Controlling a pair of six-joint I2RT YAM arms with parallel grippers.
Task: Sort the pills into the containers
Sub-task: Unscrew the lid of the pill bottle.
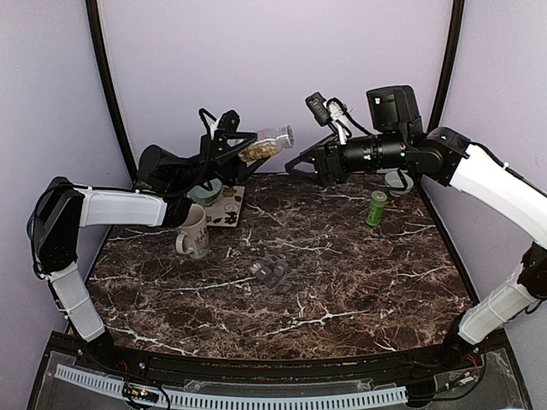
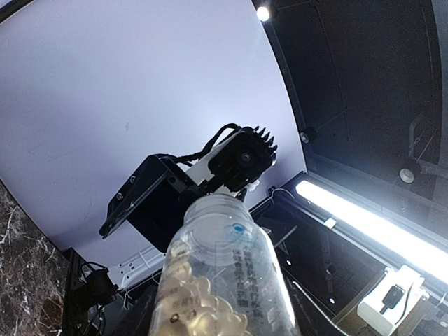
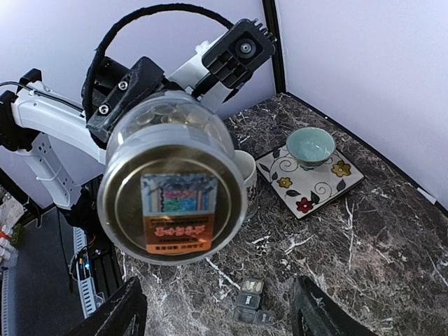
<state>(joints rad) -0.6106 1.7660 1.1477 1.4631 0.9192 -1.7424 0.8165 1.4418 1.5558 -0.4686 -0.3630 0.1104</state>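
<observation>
A clear jar of tan pills hangs tilted high over the back of the table, with my left gripper shut on it. In the right wrist view the jar's round end with its gold label faces the camera. My right gripper stands just right of that end, open, its fingers wide apart and touching nothing. The containers, a low dark grey strip, lie on the marble mid-table. The same containers show between the right fingers, with pale pieces in one compartment.
A white mug stands at the left. Behind it a teal bowl sits on a floral tile. A green bottle stands at the back right, with a grey round object behind it.
</observation>
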